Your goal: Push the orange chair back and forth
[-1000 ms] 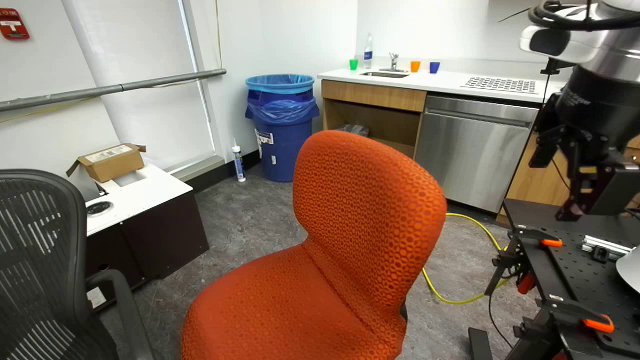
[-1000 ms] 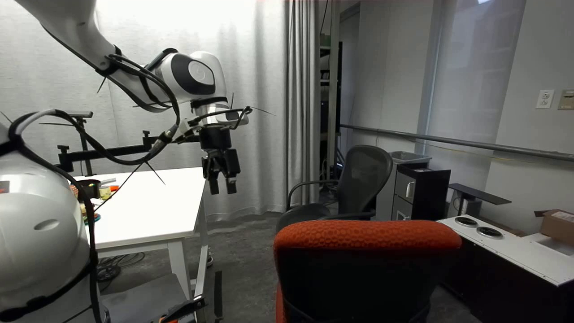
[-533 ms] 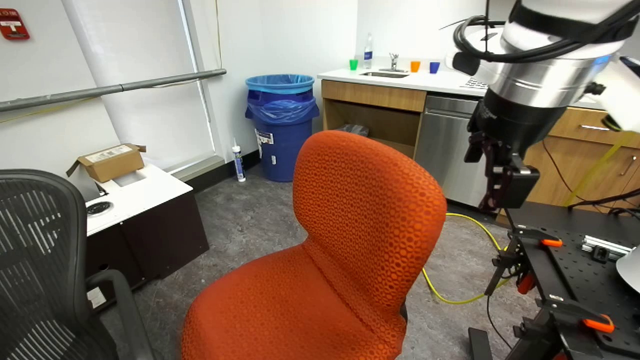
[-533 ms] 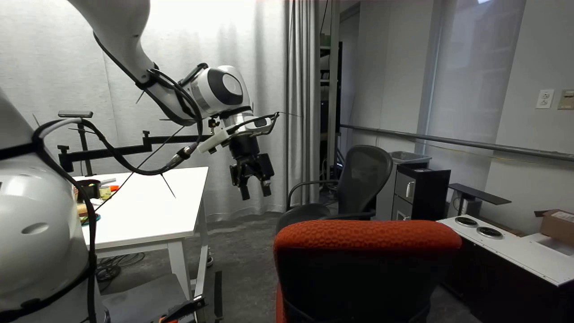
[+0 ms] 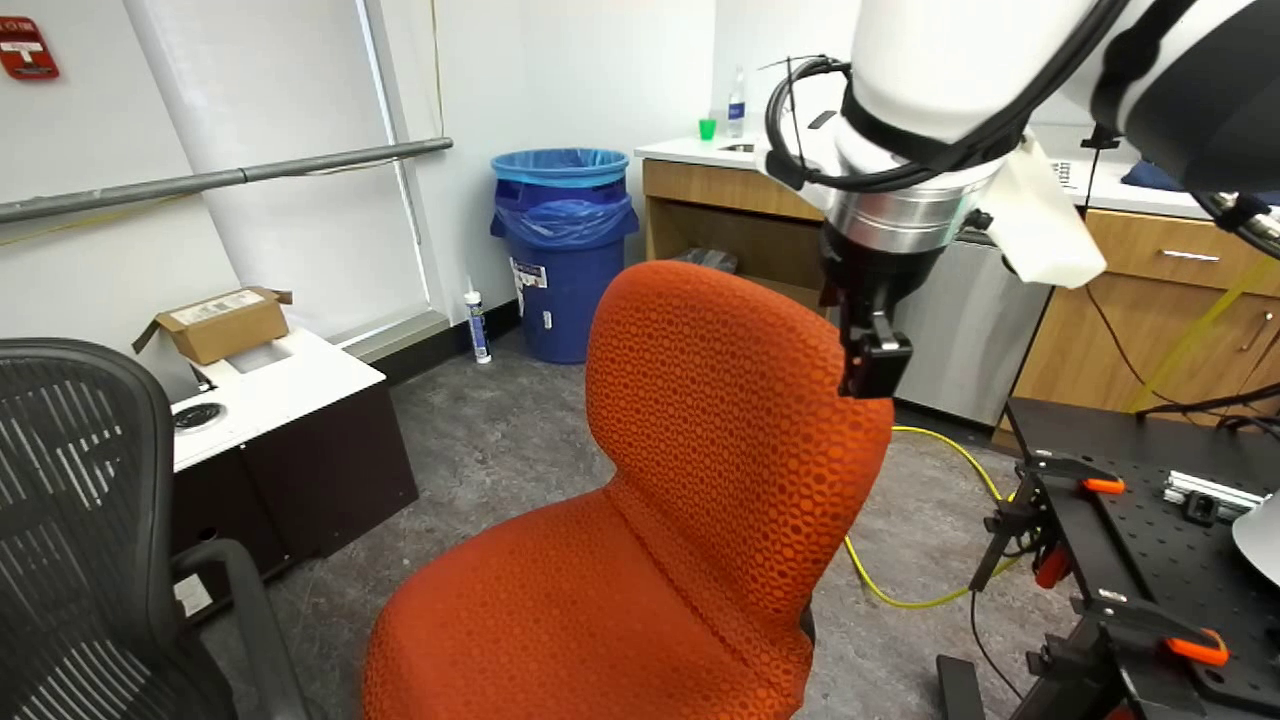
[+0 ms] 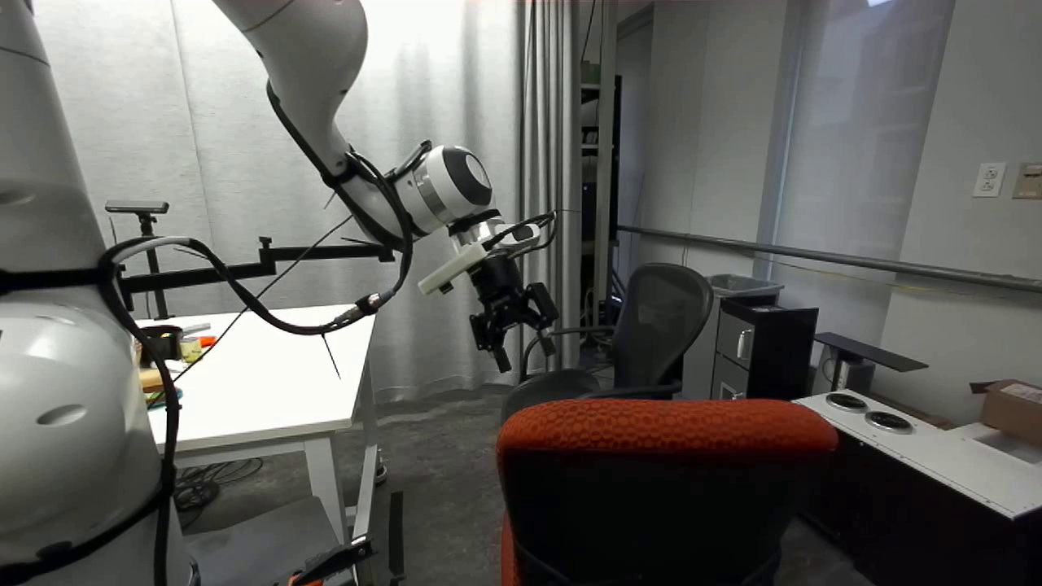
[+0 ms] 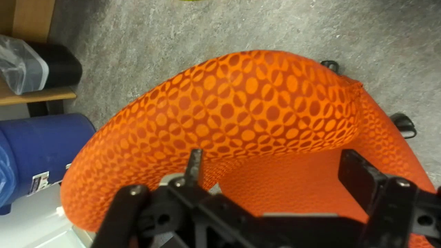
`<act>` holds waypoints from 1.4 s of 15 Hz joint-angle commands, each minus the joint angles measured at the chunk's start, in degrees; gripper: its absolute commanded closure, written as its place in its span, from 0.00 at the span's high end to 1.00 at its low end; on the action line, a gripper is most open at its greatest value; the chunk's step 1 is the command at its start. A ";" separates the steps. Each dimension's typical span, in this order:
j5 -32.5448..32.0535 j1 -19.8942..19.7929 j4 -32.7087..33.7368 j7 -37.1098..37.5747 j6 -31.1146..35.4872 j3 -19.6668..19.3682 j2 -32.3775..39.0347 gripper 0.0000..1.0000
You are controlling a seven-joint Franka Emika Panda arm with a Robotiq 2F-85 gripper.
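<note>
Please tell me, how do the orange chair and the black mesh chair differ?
The orange chair has patterned orange fabric; the black mesh chair has a dark see-through back. The black mesh chair has armrests, while the orange chair shows none. In an exterior view, the orange chair turns its back to the camera, while the black mesh chair is seen more side-on. Both have a seat and rounded backrest.

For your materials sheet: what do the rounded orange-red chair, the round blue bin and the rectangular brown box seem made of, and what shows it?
Rounded orange-red chair: matte fabric, probably woven; a textured circle pattern wraps its curves.
Round blue bin: likely moulded plastic, smooth; its wall looks rigid, evenly coloured.
Rectangular brown box: almost certainly cardboard, dull; its ends fold out thinly.
</note>
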 commanded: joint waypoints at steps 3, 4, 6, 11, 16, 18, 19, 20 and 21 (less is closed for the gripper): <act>-8.94 2.46 6.59 -0.35 -1.36 -2.96 6.23 1.00; -9.75 2.72 7.17 -0.60 -1.50 -3.24 6.79 1.00; -10.90 3.16 8.07 -1.72 -1.50 -3.71 7.67 1.00; -8.69 3.68 9.20 -3.30 -0.33 -4.25 9.00 1.00; -1.03 3.68 9.61 -5.73 -0.36 -3.97 9.80 1.00; -4.15 4.29 8.20 -3.40 -0.13 -4.52 9.04 1.00; -4.17 4.37 8.15 -3.38 -0.14 -4.56 9.06 1.00; -4.17 4.39 8.13 -3.38 -0.14 -4.57 9.06 1.00; -4.17 4.39 8.12 -3.38 -0.14 -4.59 9.07 1.00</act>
